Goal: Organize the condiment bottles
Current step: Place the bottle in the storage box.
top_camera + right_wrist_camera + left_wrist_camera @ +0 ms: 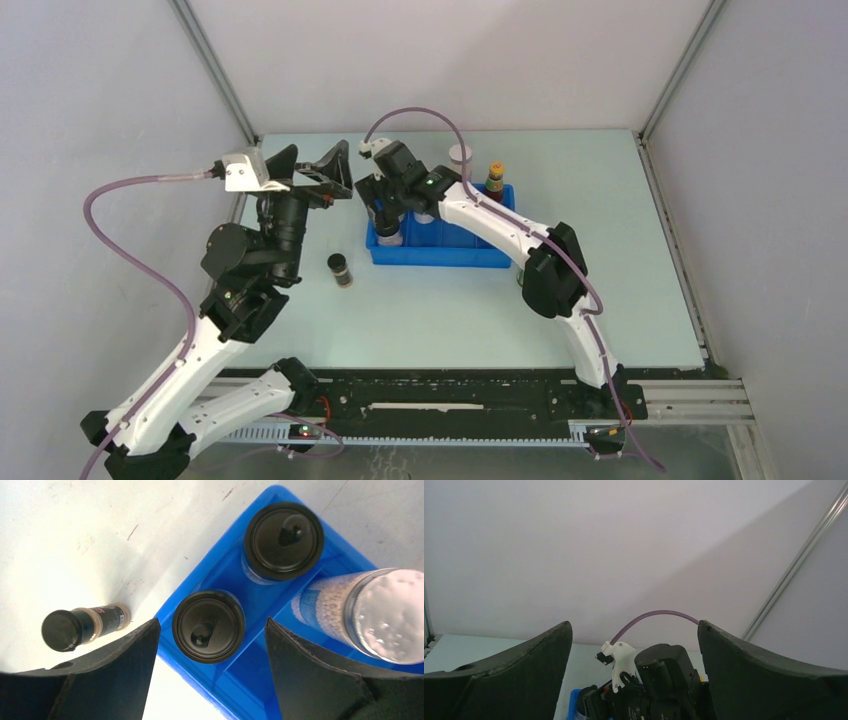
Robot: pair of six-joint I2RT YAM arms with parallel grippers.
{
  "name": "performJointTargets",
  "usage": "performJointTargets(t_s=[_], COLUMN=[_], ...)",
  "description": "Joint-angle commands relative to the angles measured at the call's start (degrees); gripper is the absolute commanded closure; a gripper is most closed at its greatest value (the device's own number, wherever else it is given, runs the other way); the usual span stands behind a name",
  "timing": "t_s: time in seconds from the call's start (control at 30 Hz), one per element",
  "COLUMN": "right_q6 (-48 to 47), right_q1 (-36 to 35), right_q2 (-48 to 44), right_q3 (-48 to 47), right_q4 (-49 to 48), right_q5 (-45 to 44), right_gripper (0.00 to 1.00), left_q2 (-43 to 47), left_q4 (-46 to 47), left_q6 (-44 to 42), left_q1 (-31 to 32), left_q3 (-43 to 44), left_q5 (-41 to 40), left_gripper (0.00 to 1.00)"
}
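Two black knob-capped condiment bottles stand in the left end compartment of the blue tray. A clear white-lidded bottle with a blue label stands in the neighbouring compartment. My right gripper hovers open above the nearer knob-capped bottle, touching nothing. A short dark black-lidded bottle stands on the table left of the tray. In the back part of the tray are another white-lidded bottle and an orange-capped one. My left gripper is raised left of the tray, open and empty.
The right arm's wrist and camera mount fill the space just ahead of the left gripper. The cage wall and a metal post stand close behind the left arm. The tray sits mid-table.
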State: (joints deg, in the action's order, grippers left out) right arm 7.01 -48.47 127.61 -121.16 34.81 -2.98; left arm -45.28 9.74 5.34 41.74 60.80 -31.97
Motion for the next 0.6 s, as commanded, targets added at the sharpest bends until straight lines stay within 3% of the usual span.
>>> performJointTargets(t_s=[0.0, 0.27, 0.57], right_q6=[-1.89, -1.72, -0.81], right_q1=[-0.67, 0.91, 8.55], right_q2=[-6.39, -8.5, -7.38], right_q3=[-5.39, -10.56, -14.29], right_q4=[1.73, 4.85, 7.08], right_q5=[-3.01, -6.99, -9.63], right_gripper=[0.15, 0.15, 0.15], left_q2=[2.16, 3.41, 3.31], left_q4=[2.45, 4.54, 8.66], left_q6=[-0.41, 0.88, 1.01], left_q1=[0.47, 0.53, 0.5], left_q3=[3.13, 4.63, 3.14], left_q5=[-0.48, 1.4, 3.31], left_gripper=[0.0, 0.0, 0.0])
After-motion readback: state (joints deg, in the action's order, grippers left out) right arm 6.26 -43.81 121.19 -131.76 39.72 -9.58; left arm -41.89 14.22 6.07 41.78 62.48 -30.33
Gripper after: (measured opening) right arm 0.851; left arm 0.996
